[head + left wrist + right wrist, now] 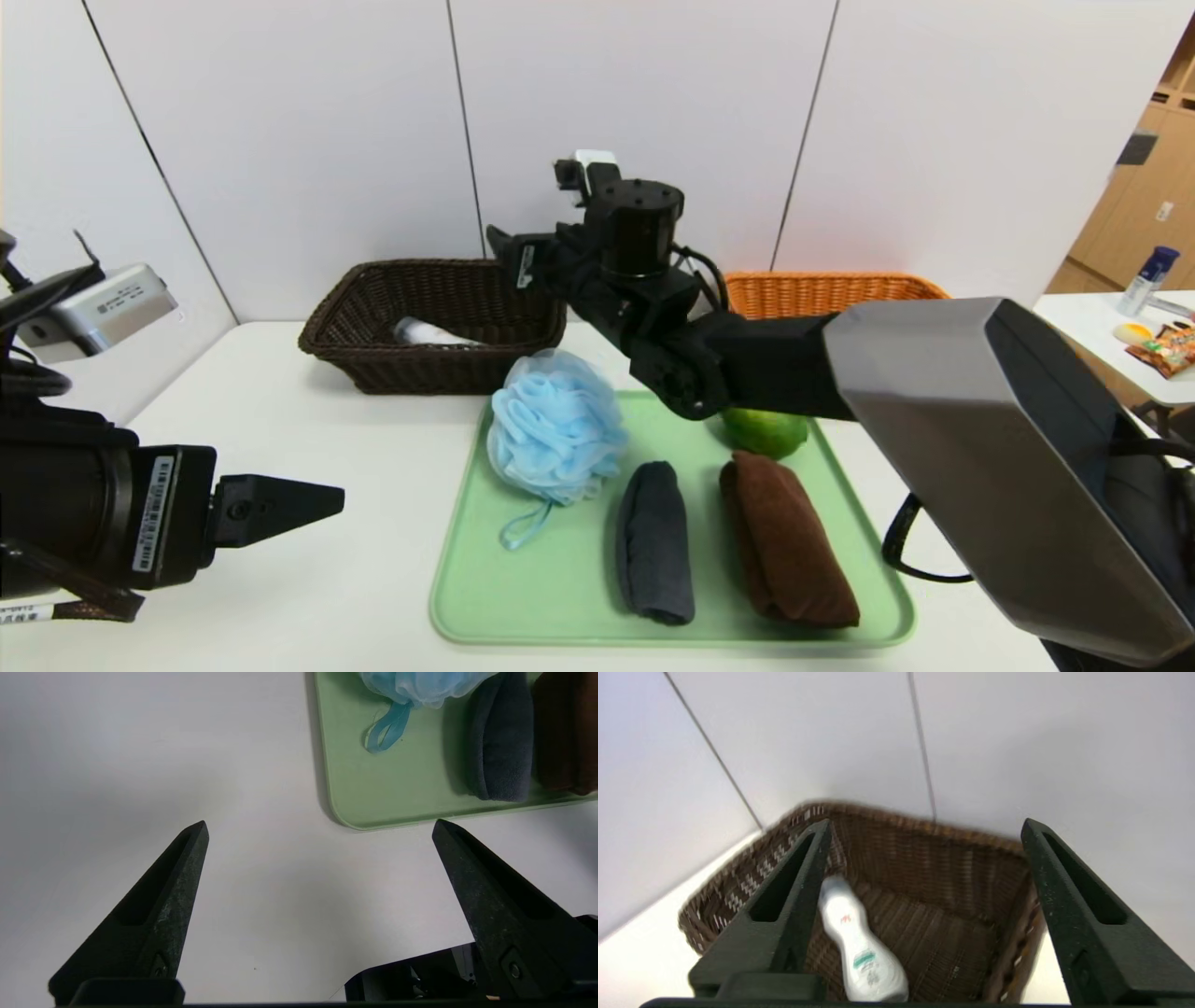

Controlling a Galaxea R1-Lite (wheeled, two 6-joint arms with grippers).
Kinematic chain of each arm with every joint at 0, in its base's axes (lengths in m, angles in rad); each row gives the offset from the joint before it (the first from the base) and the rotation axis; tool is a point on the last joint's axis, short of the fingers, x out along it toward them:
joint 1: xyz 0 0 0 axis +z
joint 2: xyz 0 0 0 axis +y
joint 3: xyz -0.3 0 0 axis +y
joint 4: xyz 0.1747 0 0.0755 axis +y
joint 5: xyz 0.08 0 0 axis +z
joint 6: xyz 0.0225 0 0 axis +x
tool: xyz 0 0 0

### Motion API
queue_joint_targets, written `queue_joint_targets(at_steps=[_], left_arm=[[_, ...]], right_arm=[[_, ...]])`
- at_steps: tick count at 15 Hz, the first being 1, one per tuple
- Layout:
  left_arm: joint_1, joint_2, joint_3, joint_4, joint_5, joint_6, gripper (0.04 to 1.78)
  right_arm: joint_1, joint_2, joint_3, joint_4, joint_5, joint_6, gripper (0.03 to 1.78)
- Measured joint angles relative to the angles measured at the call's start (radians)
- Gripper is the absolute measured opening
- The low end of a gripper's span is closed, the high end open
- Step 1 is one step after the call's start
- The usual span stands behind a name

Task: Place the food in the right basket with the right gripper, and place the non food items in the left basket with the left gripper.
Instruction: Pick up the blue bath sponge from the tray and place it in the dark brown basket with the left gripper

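My right gripper (519, 257) (925, 822) hangs open over the dark brown left basket (373, 308) (924, 858), nothing between its fingers. A white bottle (429, 331) (859, 947) lies on that basket's floor below it. On the green tray (560, 597) (397, 798) sit a light blue pouf (555, 429) (420, 686), a dark grey rolled towel (653, 541) (502, 742), a brown rolled towel (784, 537) (565, 732) and a green citrus fruit (766, 431), half hidden by my right arm. The orange right basket (822, 291) stands behind the arm. My left gripper (317, 509) (320, 822) is open over bare table, left of the tray.
The white table (280, 420) runs to a panelled wall right behind both baskets. My right arm reaches across the tray's far end. A side table (1102, 322) with a bottle and snack packets stands at the far right.
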Motion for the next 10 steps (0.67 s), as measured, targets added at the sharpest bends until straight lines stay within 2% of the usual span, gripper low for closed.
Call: queue_joint_targets(at_steps=[2, 4, 7, 10], left_arm=[[0.001, 0.019, -0.063, 0.005, 0.0, 0.0, 1.69], [0.0, 0.067, -0.158, 0.026, 0.0, -0.005, 1.69], [-0.001, 0.182, -0.316, 0.099, -0.003, -0.008, 1.69], [-0.022, 0.335, -0.467, 0.138, -0.004, -0.022, 1.69]], right_arm=[[-0.014, -0.073, 0.005, 0.062, -0.019, 0.01, 1.49], [-0.029, -0.18, 0.03, 0.204, -0.025, 0.031, 1.54], [-0.063, -0.348, 0.074, 0.535, -0.013, 0.094, 1.59], [-0.161, -0.503, 0.109, 0.941, 0.004, 0.135, 1.63]])
